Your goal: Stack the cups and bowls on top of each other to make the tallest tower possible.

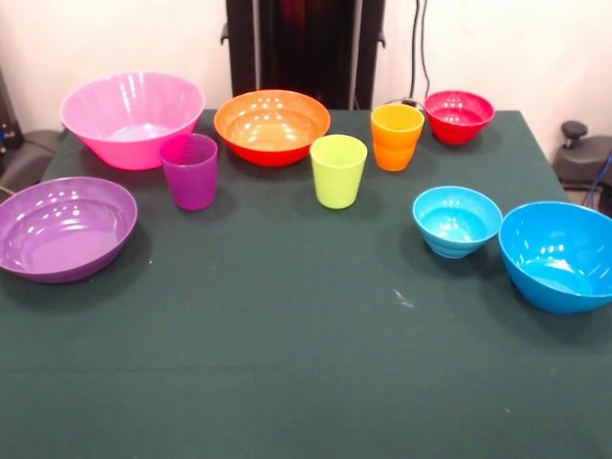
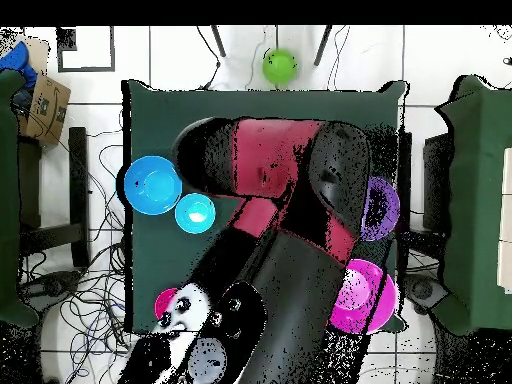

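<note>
In the front view three cups stand in the middle of the table: purple (image 1: 189, 170), lime green (image 1: 338, 170) and orange (image 1: 396, 136). Around them are the big pink bowl (image 1: 132, 117), the orange bowl (image 1: 273, 124), the small red bowl (image 1: 459, 116), the shallow purple bowl (image 1: 62, 227), the small light blue bowl (image 1: 456, 220) and the big blue bowl (image 1: 559, 253). All stand upright and apart, none stacked. A lime green bowl (image 2: 280, 66) shows only in the overhead view, just beyond the table's edge. The red and black arm (image 2: 280, 170) hangs folded high over the table and hides the cups there. The gripper shows only in the overhead view.
The dark green tablecloth (image 1: 287, 363) covers the table. The robot's pedestal (image 1: 304, 48) stands behind the orange bowl. In the overhead view a cardboard box (image 2: 42, 108) and cables lie on the floor beside the table.
</note>
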Robot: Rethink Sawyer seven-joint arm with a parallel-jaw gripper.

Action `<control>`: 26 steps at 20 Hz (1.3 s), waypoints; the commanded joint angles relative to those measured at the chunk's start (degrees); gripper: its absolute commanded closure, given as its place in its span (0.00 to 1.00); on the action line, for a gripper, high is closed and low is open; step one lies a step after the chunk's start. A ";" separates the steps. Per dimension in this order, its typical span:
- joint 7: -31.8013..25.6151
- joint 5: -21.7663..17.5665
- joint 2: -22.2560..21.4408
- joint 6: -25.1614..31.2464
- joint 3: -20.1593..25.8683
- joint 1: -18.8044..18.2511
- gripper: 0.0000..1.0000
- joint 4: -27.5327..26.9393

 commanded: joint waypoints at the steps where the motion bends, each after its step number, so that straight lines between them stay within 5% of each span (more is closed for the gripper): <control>1: -14.22 2.45 -0.95 -12.50 21.20 -10.88 0.00 7.94; 11: -20.92 0.34 -4.05 -4.44 30.24 -17.33 0.00 4.13; 19: -16.43 -1.99 -4.60 -9.25 32.21 -17.84 0.00 7.11; 26: -18.48 1.18 -5.93 -13.15 41.23 -23.73 0.00 13.94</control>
